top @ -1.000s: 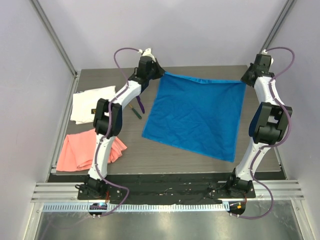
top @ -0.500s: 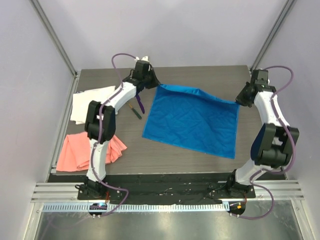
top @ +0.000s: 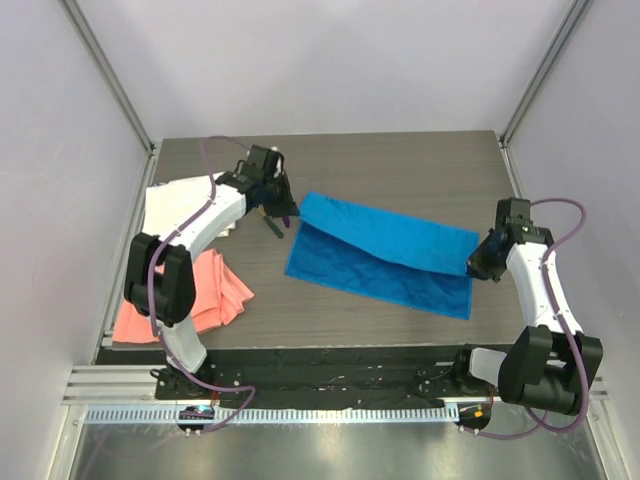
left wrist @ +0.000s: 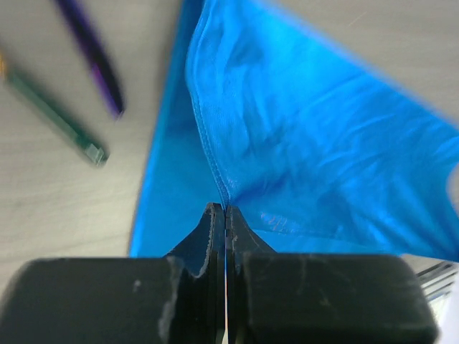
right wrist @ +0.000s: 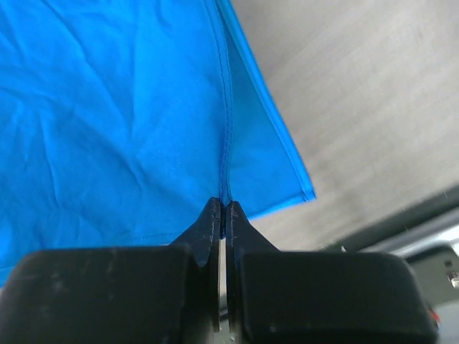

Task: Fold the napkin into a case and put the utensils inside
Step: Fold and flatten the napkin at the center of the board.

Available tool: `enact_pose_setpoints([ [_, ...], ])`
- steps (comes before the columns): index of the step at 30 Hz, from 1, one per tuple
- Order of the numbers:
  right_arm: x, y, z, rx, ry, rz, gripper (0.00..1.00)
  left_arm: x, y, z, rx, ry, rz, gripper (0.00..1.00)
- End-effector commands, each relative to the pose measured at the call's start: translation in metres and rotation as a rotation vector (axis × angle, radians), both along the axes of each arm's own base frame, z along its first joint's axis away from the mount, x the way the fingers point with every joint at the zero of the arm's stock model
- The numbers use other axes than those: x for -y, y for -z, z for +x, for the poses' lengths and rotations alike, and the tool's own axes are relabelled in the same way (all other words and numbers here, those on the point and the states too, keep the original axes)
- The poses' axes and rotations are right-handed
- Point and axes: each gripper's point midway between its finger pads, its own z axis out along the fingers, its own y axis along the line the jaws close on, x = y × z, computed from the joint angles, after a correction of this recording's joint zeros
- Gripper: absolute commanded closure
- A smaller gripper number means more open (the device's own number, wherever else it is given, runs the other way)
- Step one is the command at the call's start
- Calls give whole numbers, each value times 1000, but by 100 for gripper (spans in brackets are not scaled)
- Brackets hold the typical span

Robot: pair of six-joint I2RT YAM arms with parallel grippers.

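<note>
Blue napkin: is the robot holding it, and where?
Yes. The left gripper and right gripper each pinch a corner of the napkin, one at each end of its folded-over edge.

**Three Views, One Napkin**

From above and behind the arm bases we look down on the whole table [top: 400, 155]. Past the left gripper [left wrist: 224, 211] and right gripper [right wrist: 223, 204] we sit close on opposite ends of the napkin [top: 385, 238], which all views share.
</note>
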Motion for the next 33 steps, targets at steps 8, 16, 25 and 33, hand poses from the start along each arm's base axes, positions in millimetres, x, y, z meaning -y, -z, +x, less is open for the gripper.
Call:
enact_pose_setpoints([
  [8, 16, 23, -44, -139, 90, -99, 98, -28, 52, -48, -145, 21, 112, 100],
  [16, 12, 35, -46, -179, 96, -72, 96, -26, 68, -54, -190, 21, 109, 100],
  [25, 9, 50, -51, -209, 137, -53, 96, -28, 83, -65, -229, 32, 145, 100],
  [33, 11, 59, -52, -243, 144, -57, 96, -19, 90, -79, -261, 47, 138, 100],
])
